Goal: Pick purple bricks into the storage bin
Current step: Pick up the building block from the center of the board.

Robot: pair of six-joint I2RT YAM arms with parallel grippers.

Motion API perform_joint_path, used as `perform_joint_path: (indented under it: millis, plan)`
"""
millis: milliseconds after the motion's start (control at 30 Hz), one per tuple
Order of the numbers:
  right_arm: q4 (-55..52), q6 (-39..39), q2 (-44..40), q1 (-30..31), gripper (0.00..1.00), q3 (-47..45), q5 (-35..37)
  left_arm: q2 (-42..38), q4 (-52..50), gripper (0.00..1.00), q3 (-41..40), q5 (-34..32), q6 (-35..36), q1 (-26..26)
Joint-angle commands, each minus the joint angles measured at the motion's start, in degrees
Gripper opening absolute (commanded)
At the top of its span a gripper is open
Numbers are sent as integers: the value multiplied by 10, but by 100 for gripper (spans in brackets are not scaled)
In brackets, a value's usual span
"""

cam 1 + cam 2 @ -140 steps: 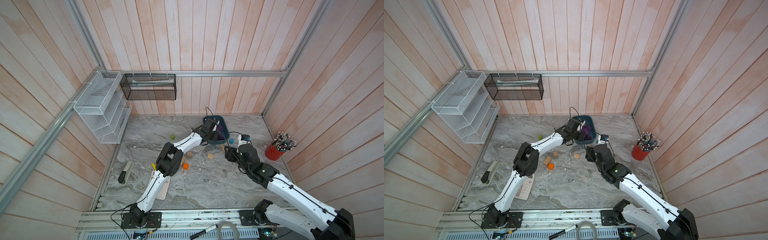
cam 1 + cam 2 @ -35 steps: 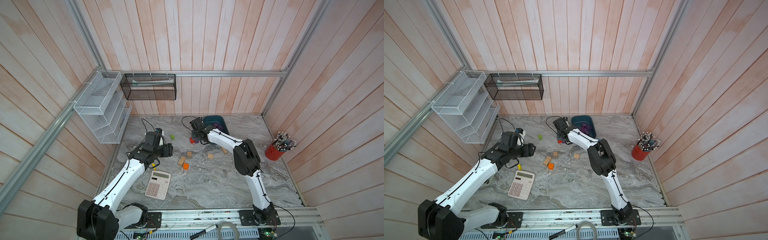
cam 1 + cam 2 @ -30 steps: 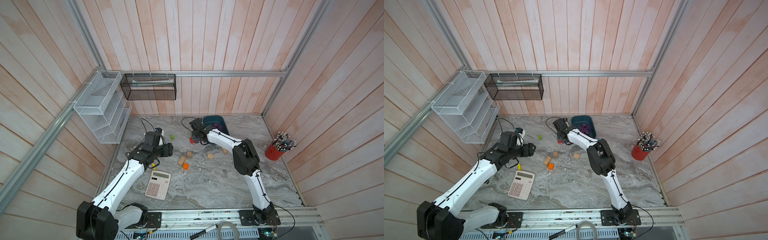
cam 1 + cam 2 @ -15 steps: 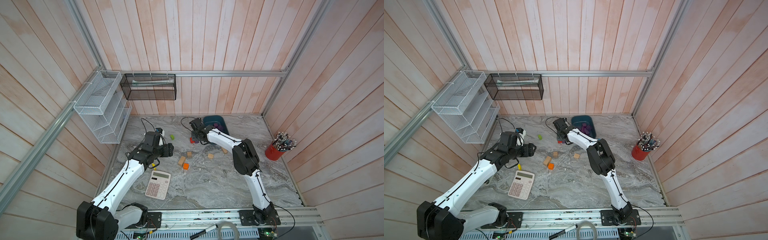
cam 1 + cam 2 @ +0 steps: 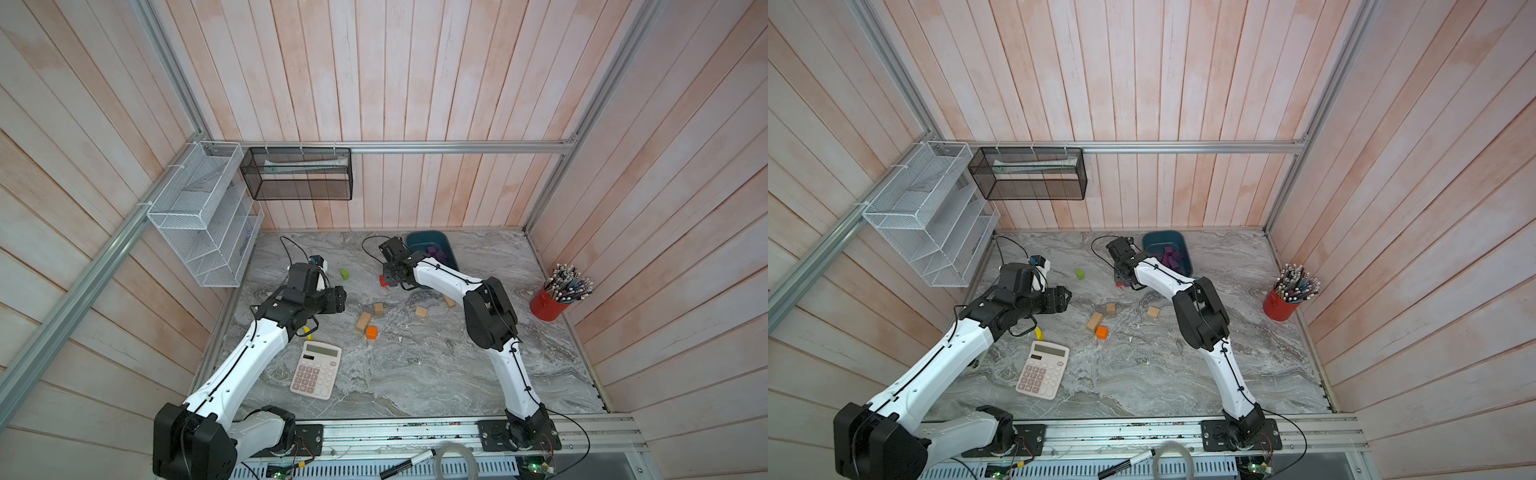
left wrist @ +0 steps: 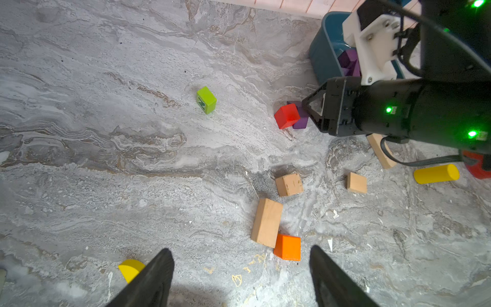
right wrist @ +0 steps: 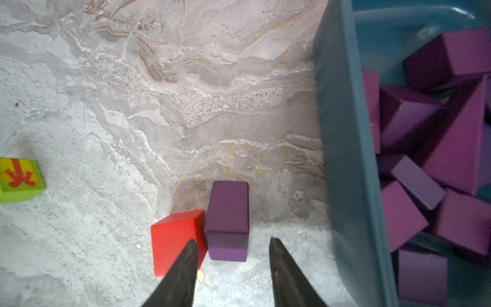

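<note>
Purple is what fills the right wrist view: an oblong purple brick [image 7: 228, 220] lies flat on the marble table [image 7: 132, 106] in the lower middle of the frame, its near end just ahead of the right gripper [image 7: 233, 248]. The jaws stand apart with nothing between them; the gap lines up with the brick, one dark fingertip [image 7: 191, 248] overlapping the red block [image 7: 175, 239] that touches the brick's side. The storage bin [image 7: 345, 159] takes up the right of that frame, just beside the brick, with a heap of purple bricks [image 7: 451, 148] inside.

In both top views the right gripper [image 5: 392, 276] sits at the upper middle of the tabletop, against the bin's near-left corner [image 5: 415, 243], and the loose brick shows only as a small purple patch below it.

The left gripper [image 6: 240, 261] hangs open and empty at the bottom of the left wrist view, well apart from the brick [image 6: 301, 121], which lies in the upper right of that frame. An orange cube [image 6: 287, 247] and a tan bar [image 6: 266, 222] lie near its fingers; a green block [image 6: 206, 99] lies higher, in the frame's middle. In a top view the left gripper [image 5: 1061, 305] is left of centre.
</note>
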Motion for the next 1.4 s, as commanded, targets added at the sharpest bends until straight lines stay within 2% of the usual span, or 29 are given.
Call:
perform_joint_path:
  millis: [0, 833, 967, 1200, 1367]
  plan:
    - [-13, -7, 21, -3, 47, 10, 1, -5, 7, 81, -10, 6, 7, 4]
    - [-23, -14, 81, -9, 44, 63, -7, -3, 8, 81, -12, 10, 9, 4]
    - [-27, -16, 90, -10, 39, 76, -9, 1, 7, 81, -12, 10, 9, 5]
    - [-32, -21, 76, -11, 25, 83, -16, 1, 6, 81, -11, 6, 9, 4]
    - [-36, -23, 44, -10, 23, 83, -17, -1, 7, 81, -12, 5, 7, 4]
